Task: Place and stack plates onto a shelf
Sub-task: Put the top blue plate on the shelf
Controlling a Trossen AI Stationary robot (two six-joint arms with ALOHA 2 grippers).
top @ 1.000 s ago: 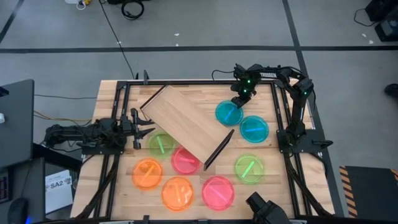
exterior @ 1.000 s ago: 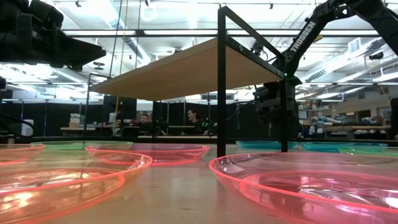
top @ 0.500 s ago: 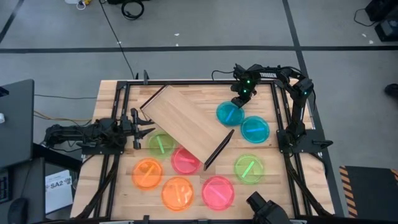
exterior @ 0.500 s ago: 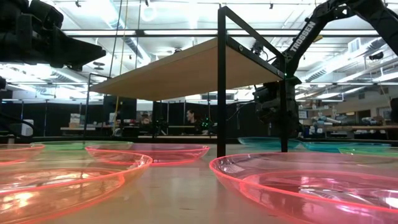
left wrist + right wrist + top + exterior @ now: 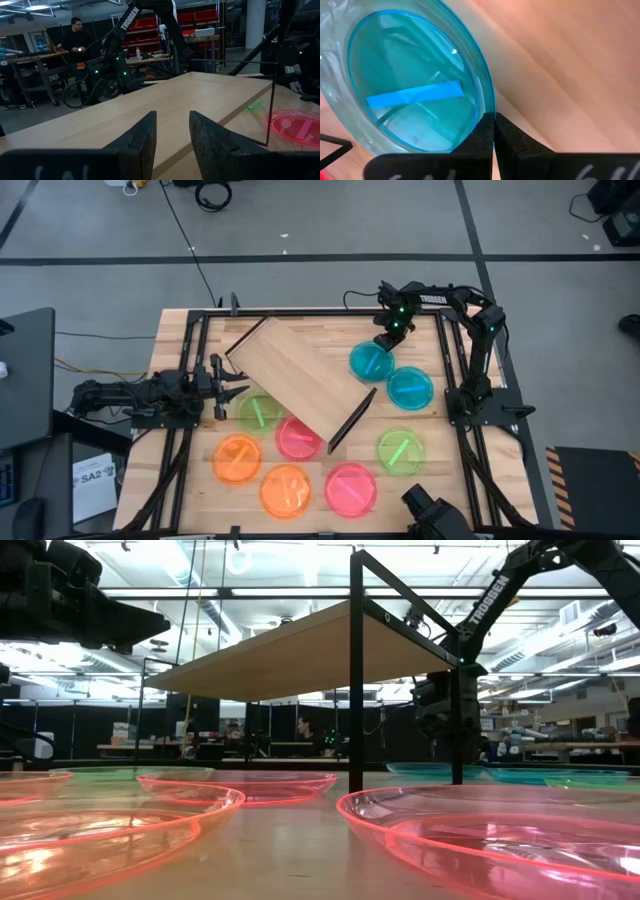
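Observation:
The shelf (image 5: pixel 298 383) stands slantwise mid-table on its dark end panels (image 5: pixel 356 670); its board also shows in the left wrist view (image 5: pixel 190 102). My right gripper (image 5: pixel 386 340) is shut on a cyan plate (image 5: pixel 372 363) just right of the shelf. A second cyan plate (image 5: pixel 409 387) lies beside it. Green (image 5: pixel 260 411), pink (image 5: pixel 298 438), orange (image 5: pixel 237 458), orange (image 5: pixel 285 490), pink (image 5: pixel 351 488) and green (image 5: pixel 400 450) plates lie flat on the table. My left gripper (image 5: pixel 228 385) is open and empty at the shelf's left end. My right gripper pinches the cyan plate's rim (image 5: pixel 488 107) between its two fingers, at the plate's far right edge (image 5: pixel 383 349). The fingers come from above, slanting in from the table's far side. The plate stays nearly level and low; I cannot tell whether it is clear of the table.
Dark frame rails run along the table's left (image 5: pixel 190 360) and right (image 5: pixel 462 370) sides. A person (image 5: pixel 75 35) shows in the room beyond the table. Bare wood lies between the shelf and the far edge (image 5: pixel 330 325).
My right gripper has moved a little toward the table's right edge, taking the cyan plate with it, away from the shelf's end.

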